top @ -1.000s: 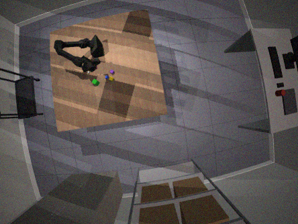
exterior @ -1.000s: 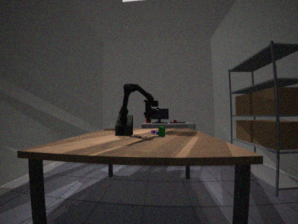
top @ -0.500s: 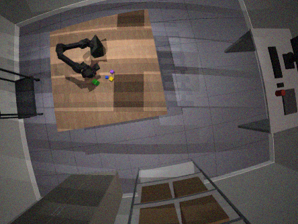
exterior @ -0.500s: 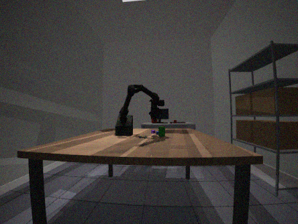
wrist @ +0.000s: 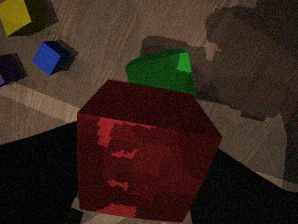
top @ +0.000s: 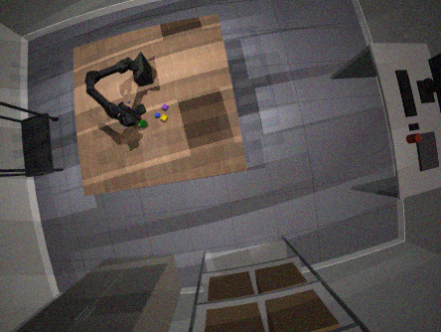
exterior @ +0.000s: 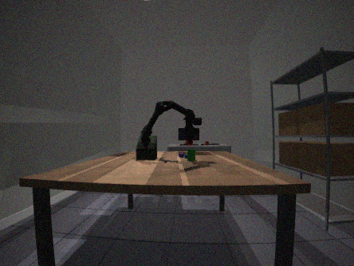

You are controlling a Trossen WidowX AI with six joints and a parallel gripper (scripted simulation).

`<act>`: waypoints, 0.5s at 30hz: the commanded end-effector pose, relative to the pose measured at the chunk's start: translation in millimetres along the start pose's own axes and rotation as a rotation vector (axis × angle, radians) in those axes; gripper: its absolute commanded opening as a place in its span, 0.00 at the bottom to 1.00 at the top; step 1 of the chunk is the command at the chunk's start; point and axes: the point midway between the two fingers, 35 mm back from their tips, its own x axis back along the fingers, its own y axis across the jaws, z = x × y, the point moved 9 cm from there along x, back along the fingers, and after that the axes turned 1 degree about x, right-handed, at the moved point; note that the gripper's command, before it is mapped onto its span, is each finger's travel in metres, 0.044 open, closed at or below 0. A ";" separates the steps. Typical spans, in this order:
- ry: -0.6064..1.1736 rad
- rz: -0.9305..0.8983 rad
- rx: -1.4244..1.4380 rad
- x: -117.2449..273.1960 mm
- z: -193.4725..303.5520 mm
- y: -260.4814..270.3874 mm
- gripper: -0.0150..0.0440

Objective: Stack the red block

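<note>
The red block point(wrist: 142, 167) point(exterior: 189, 142) fills the lower middle of the wrist view, held between the dark fingers of my gripper point(wrist: 142, 130) point(top: 136, 119), which is shut on it. The green tower point(top: 143, 124) point(exterior: 191, 155) point(wrist: 160, 74) stands upright on the table. In the wrist view it shows just beyond the red block's far edge, partly hidden by it. In the exterior view the red block hangs above the tower's top level and slightly to its left. In the top view the gripper is close to the tower's left side and mostly hides the red block.
A blue block point(top: 157, 115) point(wrist: 47, 58), a yellow block point(top: 164, 118) point(wrist: 15, 16) and a purple block point(top: 165, 106) lie on the wooden table point(top: 164, 166) point(exterior: 119, 175), to the right of the tower in the top view. The arm's shadow falls beside the tower.
</note>
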 end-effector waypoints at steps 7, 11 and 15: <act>0.003 0.009 0.000 -8.2 -13.2 -10.0 0.25; 0.003 0.009 0.000 -24.9 -13.1 -10.2 0.25; 0.003 0.010 0.000 -32.8 -12.8 -10.3 0.25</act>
